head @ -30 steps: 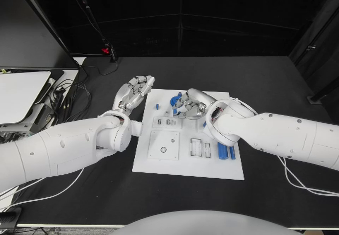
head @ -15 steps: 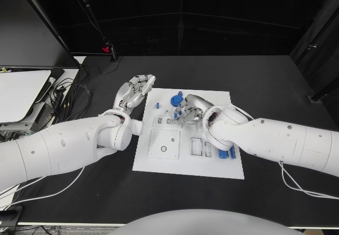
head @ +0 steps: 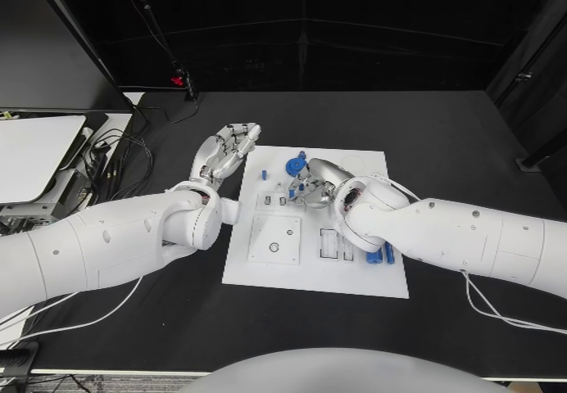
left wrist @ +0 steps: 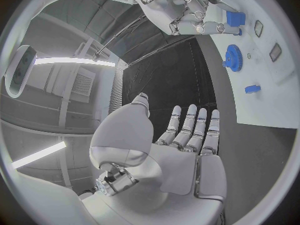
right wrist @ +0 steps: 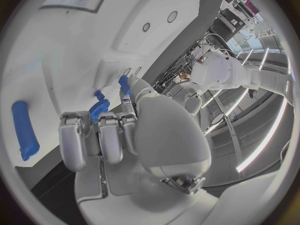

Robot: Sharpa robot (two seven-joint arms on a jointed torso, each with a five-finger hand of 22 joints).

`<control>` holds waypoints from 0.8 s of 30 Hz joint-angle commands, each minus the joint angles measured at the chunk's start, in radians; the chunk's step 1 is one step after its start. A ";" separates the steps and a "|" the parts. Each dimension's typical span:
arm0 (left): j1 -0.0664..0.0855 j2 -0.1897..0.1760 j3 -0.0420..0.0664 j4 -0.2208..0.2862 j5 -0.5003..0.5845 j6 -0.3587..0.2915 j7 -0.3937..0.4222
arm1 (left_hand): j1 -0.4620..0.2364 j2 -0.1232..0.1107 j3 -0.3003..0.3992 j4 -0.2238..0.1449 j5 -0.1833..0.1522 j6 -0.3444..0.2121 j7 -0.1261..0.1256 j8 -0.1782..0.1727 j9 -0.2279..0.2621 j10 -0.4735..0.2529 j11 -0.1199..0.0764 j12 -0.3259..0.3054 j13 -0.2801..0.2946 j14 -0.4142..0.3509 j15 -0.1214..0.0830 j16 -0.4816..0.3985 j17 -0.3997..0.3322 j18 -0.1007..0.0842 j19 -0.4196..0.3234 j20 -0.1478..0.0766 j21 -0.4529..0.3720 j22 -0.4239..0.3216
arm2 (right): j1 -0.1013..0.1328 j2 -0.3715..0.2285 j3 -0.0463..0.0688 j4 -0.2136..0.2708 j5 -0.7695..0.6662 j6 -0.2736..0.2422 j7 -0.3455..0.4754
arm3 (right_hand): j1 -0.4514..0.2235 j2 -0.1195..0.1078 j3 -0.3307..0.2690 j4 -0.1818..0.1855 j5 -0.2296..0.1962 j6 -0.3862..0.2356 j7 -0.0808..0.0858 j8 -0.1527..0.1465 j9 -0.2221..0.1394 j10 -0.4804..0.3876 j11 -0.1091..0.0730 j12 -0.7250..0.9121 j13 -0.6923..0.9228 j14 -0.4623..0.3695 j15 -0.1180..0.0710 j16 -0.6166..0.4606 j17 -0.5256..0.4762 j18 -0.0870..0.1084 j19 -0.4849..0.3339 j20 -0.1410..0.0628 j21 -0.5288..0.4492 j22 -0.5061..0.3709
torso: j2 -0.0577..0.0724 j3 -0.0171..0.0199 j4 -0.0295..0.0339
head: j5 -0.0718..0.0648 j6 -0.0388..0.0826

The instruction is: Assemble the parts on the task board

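The white task board (head: 355,278) lies mid-table. My right hand (head: 313,182) hovers low over its far middle with fingers curled in. A small blue part (right wrist: 125,84) sits pinched at its thumb and fingertip, and shows again as the small blue part (left wrist: 231,31). A blue gear (head: 292,169) lies just beyond the hand, also seen as the gear (left wrist: 234,57). A tiny blue piece (head: 261,176) rests near the board's left edge. My left hand (head: 224,150) is flat and empty beside the board's far left corner, fingers straight and apart.
Blue rod-shaped parts (head: 378,255) lie by the board's right edge, under my right forearm; one blue rod (right wrist: 24,130) is in the right wrist view. Cables (head: 112,155) and a pale device (head: 35,155) sit at the table's left side.
My right hand has drifted slightly toward me and leftward over the board, its forearm now covering more of the right side. The left hand has stayed put.
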 commanded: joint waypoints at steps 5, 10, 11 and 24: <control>0.002 0.000 0.001 0.002 -0.006 0.000 0.253 | 0.007 0.001 -0.007 0.000 0.003 0.007 0.158 0.005 -0.001 0.007 0.000 0.005 -0.001 0.005 0.004 0.005 0.001 0.016 0.003 0.007 0.003 0.001 | 0.001 0.015 0.001 -0.010 -0.019 0.009 -0.016 | -0.008 0.008 0.001 0.005 0.005 0.032 -0.009 -0.006 0.000 0.104 -0.001 0.003 0.263 0.107 0.002 0.002 0.263 -0.007 0.104 0.000 0.003 0.263 | 0.000 -0.0009 0.0004 | 0.000 -0.004; 0.002 0.001 0.001 0.002 -0.006 0.000 0.253 | 0.007 0.001 -0.007 0.000 0.003 0.007 0.158 0.005 -0.001 0.007 0.000 0.005 -0.001 0.005 0.004 0.005 0.001 0.016 0.003 0.007 0.003 0.001 | -0.001 0.023 0.001 -0.016 -0.024 0.027 -0.026 | -0.010 0.008 0.001 0.005 0.005 0.029 -0.008 -0.010 -0.002 0.104 -0.001 0.003 0.263 0.107 0.002 0.002 0.263 -0.007 0.104 0.000 0.003 0.263 | 0.000 -0.0008 0.0007 | 0.001 -0.005; 0.002 0.001 0.001 0.002 -0.006 0.000 0.253 | 0.007 0.001 -0.007 0.000 0.003 0.007 0.158 0.005 -0.001 0.007 0.000 0.005 -0.001 0.005 0.004 0.005 0.001 0.016 0.003 0.007 0.003 0.001 | -0.001 0.024 0.001 -0.017 -0.025 0.029 -0.028 | -0.010 0.008 0.001 0.005 0.005 0.029 -0.008 -0.010 -0.002 0.104 -0.001 0.003 0.263 0.107 0.002 0.002 0.263 -0.007 0.104 0.000 0.003 0.263 | 0.000 -0.0008 0.0007 | 0.001 -0.005; 0.002 0.001 0.001 0.000 -0.006 0.001 0.251 | 0.007 0.001 -0.007 0.000 0.003 0.007 0.158 0.005 -0.001 0.007 0.000 0.005 -0.001 0.005 0.004 0.005 0.001 0.016 0.003 0.007 0.003 0.001 | -0.009 0.030 0.001 -0.024 -0.031 0.045 -0.040 | -0.013 0.007 0.002 0.004 0.005 0.024 -0.006 -0.016 -0.004 0.104 0.001 0.003 0.263 0.107 0.003 0.002 0.263 -0.007 0.104 0.000 0.003 0.263 | 0.000 -0.0005 0.0004 | 0.004 -0.014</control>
